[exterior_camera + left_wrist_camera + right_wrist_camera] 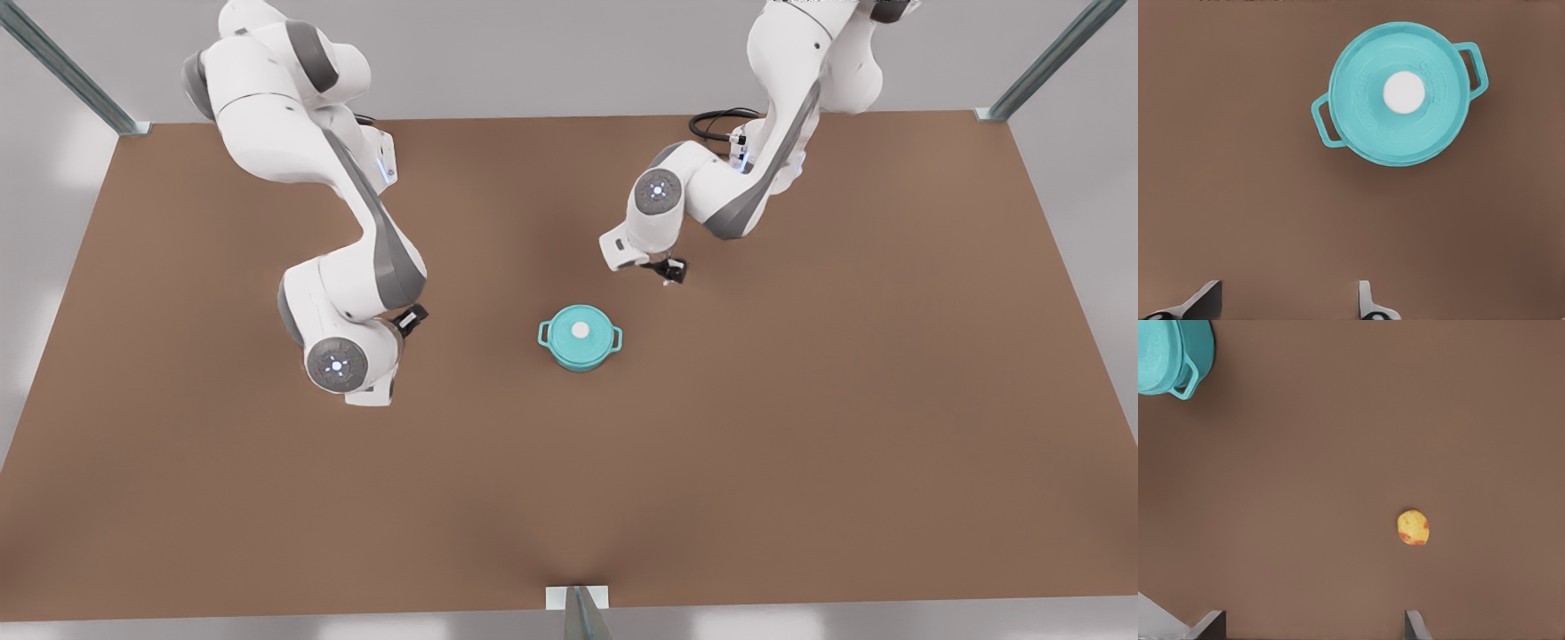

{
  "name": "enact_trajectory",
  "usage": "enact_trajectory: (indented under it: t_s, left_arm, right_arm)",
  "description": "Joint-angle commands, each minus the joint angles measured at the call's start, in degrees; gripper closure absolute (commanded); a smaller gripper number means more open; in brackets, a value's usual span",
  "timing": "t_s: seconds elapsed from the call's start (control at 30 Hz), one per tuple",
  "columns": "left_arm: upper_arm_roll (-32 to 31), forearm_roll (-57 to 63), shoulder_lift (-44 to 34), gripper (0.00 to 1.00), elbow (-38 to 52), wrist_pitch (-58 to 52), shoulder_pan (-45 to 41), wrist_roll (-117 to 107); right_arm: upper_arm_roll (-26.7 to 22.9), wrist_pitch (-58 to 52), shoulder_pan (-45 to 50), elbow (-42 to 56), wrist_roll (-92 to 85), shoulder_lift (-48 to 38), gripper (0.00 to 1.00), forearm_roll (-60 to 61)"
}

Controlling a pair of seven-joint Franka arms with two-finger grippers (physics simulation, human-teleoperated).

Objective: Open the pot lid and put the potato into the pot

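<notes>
inspector: status of the pot (580,359)?

assistant: it stands near the middle of the desk (800,462), upright. the lid (1368,113) sits flat and square on it, white knob (1403,92) at its centre. it is closed and nothing is in it yet.

inspector: the potato (1413,527)?

assistant: it lies loose on the desk, well apart from the pot. the right wrist view has it near the right hand (1313,625), with the pot off at the far corner.

inspector: the hands?

assistant: both are released, fingers spread, grasping nothing. the left hand (672,269) hangs at the front view's right, near the pot and off to one side of it, not over the knob. the right hand hangs at the front view's left, above the potato's patch of desk, and touches nothing.

inspector: step in hand?

assistant: my judgement is the opening step, the approach to the lid. no part of the task is done.

inspector: what does the next move call for?

assistant: the left hand must come square over the knob, drop with its fingers either side of it and clench, then lift straight up so the lid clears the rim without dragging the pot. the knob is small and rounded, so an off-centre grip may slip. the right hand needs to centre on the potato before it descends. the potato is small and lumpy and could roll if only one finger nudges it.
</notes>
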Motion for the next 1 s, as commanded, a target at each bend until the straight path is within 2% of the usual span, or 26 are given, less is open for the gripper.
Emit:
enact_trajectory:
  t_s: [0.0,0.07,0.17,0.3,0.37,0.5,0.93,0.97]
  left_arm:
    - [-0.1,0.3,2.8,0.0,1.8,11.4,-3.0,-46.3]
    - [0.0,0.3,9.6,0.0,8.7,11.4,-3.3,-47.2]
    - [0.0,1.2,13.3,0.0,14.3,11.0,-3.5,-47.9]
    - [0.5,5.4,20.1,0.0,20.4,11.0,-3.3,-48.9]
    - [1.0,7.4,21.8,0.0,21.5,11.0,-3.3,-48.8]
    - [1.0,10.0,24.3,0.0,21.5,11.5,-3.6,-49.9]
    - [1.0,12.1,26.3,0.0,21.5,13.4,-4.5,-51.8]
    - [1.0,12.1,26.3,0.03,21.5,13.3,-4.6,-51.9]
  right_arm:
    - [-0.2,18.9,-0.2,-8.6,-30.2,-1.3,0.0,-3.0]
    - [-0.4,27.2,-1.7,-13.4,-33.1,-1.7,0.0,-5.5]
    - [-0.5,30.3,-5.0,-17.1,-37.9,-2.1,0.0,-5.0]
    - [0.0,44.5,-5.3,-29.1,-37.4,-7.3,0.0,-5.0]
    - [-0.1,51.0,-5.6,-34.5,-37.4,-8.5,0.0,-5.1]
    - [-1.3,58.8,-5.7,-38.2,-37.4,-7.9,0.0,-7.5]
    - [-2.0,59.1,-6.1,-42.8,-39.1,-5.9,0.0,-9.3]
    - [-1.4,59.1,-6.1,-43.0,-38.9,-5.8,0.0,-9.2]
